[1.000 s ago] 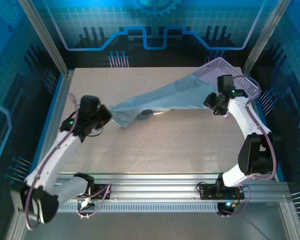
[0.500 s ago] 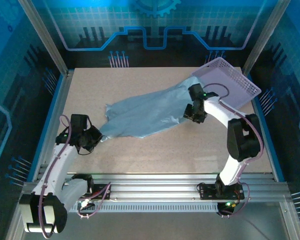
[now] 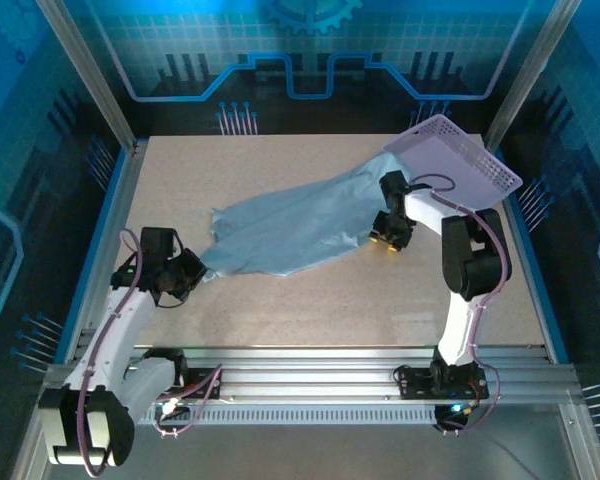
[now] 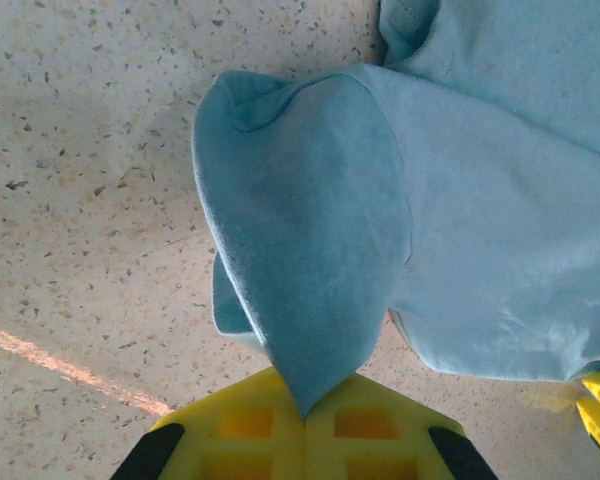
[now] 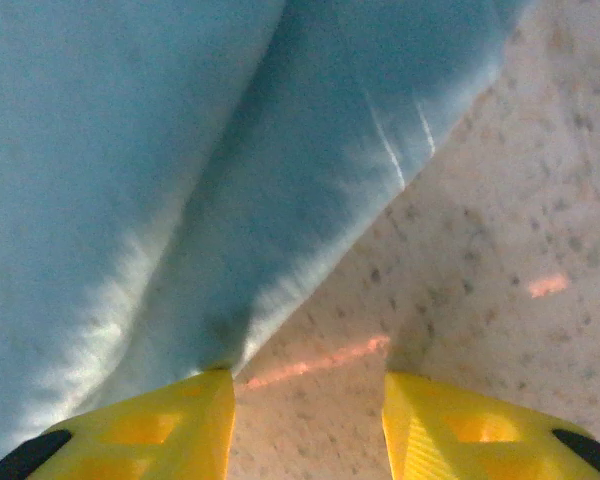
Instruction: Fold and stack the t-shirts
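A pale grey-blue t-shirt lies stretched across the table from centre-left up to the basket at the back right. No lettering shows on it. My left gripper is shut on the shirt's near-left corner; in the left wrist view the fabric runs to a point pinched between the closed yellow fingers. My right gripper sits low at the shirt's right edge. Its jaws stand open over bare table, and the cloth touches only the left finger.
A lavender lattice basket stands tilted at the back right corner, the shirt's far end against its rim. Metal frame posts flank the table, and a rail runs along the near edge. Speckled tabletop lies in front of the shirt.
The shirt was drawn out of the basket and lowered flat onto the table. My left gripper pulled its corner toward the near left. My right gripper came down left of the basket.
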You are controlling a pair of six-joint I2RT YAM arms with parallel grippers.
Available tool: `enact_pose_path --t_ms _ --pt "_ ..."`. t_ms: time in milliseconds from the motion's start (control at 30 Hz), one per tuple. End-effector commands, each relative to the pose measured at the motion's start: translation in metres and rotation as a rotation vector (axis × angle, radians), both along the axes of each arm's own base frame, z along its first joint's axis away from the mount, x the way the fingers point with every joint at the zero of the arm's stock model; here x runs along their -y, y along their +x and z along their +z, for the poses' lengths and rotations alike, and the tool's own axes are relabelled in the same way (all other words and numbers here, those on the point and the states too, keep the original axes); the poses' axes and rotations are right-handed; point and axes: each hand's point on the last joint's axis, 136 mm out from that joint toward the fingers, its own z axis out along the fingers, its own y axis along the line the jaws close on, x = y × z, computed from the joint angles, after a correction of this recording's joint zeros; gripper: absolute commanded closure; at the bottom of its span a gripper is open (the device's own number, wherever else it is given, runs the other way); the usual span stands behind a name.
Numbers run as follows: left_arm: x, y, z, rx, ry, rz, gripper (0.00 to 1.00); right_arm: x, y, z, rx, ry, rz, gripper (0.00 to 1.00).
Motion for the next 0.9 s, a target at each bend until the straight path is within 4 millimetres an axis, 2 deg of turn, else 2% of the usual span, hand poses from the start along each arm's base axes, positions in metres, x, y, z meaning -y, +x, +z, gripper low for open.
enact_pose_path --t_ms 0,100,200,300,433,500,633,867 --pt "0.005 0.010 0.015 0.038 -0.029 -0.011 1.00 -0.006 0.031 -0.004 0.080 -0.001 0.015 0.61" --pt "0.004 0.010 0.016 0.041 -0.029 -0.007 1.00 -0.007 0.033 0.001 0.095 0.002 0.009 0.61" --pt "0.004 0.010 0.015 0.043 -0.029 -0.005 1.00 -0.008 0.031 -0.008 0.058 0.004 0.009 0.60" --pt "0.004 0.012 0.015 0.044 -0.033 0.003 1.00 -0.009 0.041 -0.006 0.079 -0.007 0.022 0.67" --pt "0.005 0.013 0.018 0.049 -0.033 0.000 1.00 -0.009 0.052 0.017 0.142 -0.023 0.031 0.66" --pt "0.005 0.014 0.019 0.052 -0.033 0.002 1.00 -0.007 0.050 0.030 0.159 -0.032 0.026 0.66" --pt "0.004 0.016 0.022 0.068 -0.036 0.008 1.00 -0.003 0.042 0.052 0.196 -0.033 0.016 0.56" --pt "0.007 0.023 0.018 0.078 -0.059 0.017 1.00 0.001 0.032 0.026 0.104 -0.039 -0.012 0.54"
